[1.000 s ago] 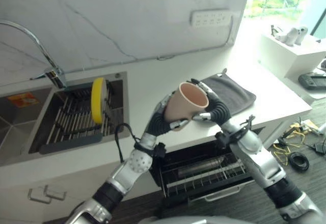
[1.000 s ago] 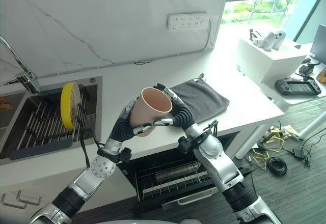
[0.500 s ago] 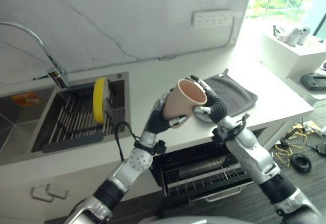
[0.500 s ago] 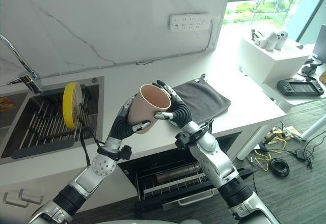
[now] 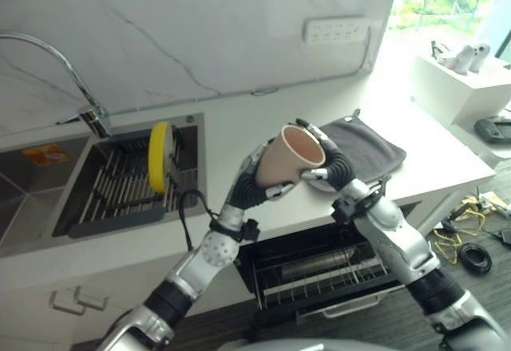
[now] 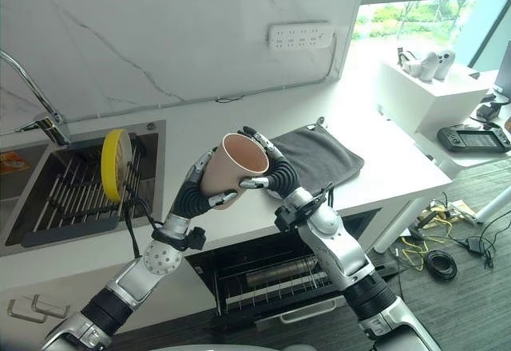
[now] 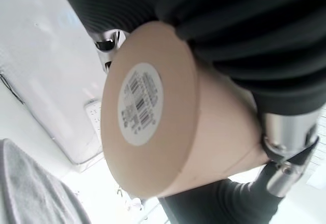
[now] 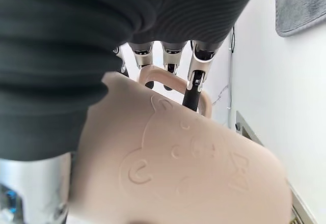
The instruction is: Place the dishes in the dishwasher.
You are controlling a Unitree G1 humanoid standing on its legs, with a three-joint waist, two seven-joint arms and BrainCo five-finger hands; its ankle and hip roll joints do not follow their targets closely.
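Holding one pink cup (image 5: 290, 158) at frame centre, both hands are on it above the counter (image 5: 231, 147) edge: left hand (image 5: 254, 177) curled round the base end, a barcode sticker facing its wrist camera; right hand (image 5: 329, 167) wrapped on the rim side, fingers (image 8: 196, 74) hooked through or over the handle as far as the right wrist view shows. Cup tilted, mouth toward upper right of frame. Step in hand, as judged: a handover or regrip between hands, cup not yet loaded. Next move likely calls for one hand to let go, then the other to lower the cup past the counter edge into the open dishwasher (image 5: 319, 267) at lower centre and seat it mouth-down on the rack without knocking the wires. Count: one cup; one yellow plate (image 5: 160, 156) standing on edge in the sink rack (image 5: 120, 199) at middle left, not yet loaded; one grey towel (image 5: 369, 145) right of centre; one tap (image 5: 60, 72) upper left; one power strip (image 5: 335, 29) on the wall.
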